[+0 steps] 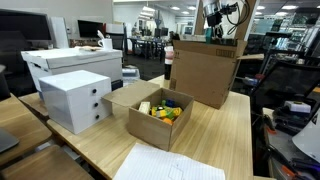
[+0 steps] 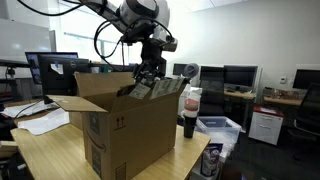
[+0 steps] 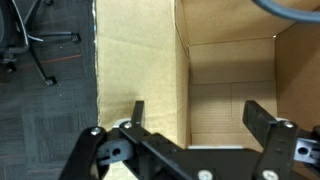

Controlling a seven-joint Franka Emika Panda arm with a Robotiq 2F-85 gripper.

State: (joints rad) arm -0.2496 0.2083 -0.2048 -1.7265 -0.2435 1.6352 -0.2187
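A large open cardboard box (image 1: pixel 205 72) stands at the far end of the wooden table (image 1: pixel 235 125). In both exterior views my gripper (image 1: pixel 213 33) hangs just above its open top (image 2: pixel 130 120), with the fingers (image 2: pixel 146 82) near the box's upper edge. The wrist view looks straight down into the box (image 3: pixel 230 90), whose bottom is bare brown cardboard. One flap (image 3: pixel 135 60) folds outward at the left. My gripper (image 3: pixel 197 108) is open, its two black fingers wide apart, and nothing lies between them.
A smaller open box (image 1: pixel 150 128) with colourful toys (image 1: pixel 163 110) sits mid-table, beside a white drawer unit (image 1: pixel 75 98) and white sheets (image 1: pixel 165 165). A dark bottle (image 2: pixel 190 112) stands next to the large box. An office chair (image 3: pixel 25 40) is on the carpet.
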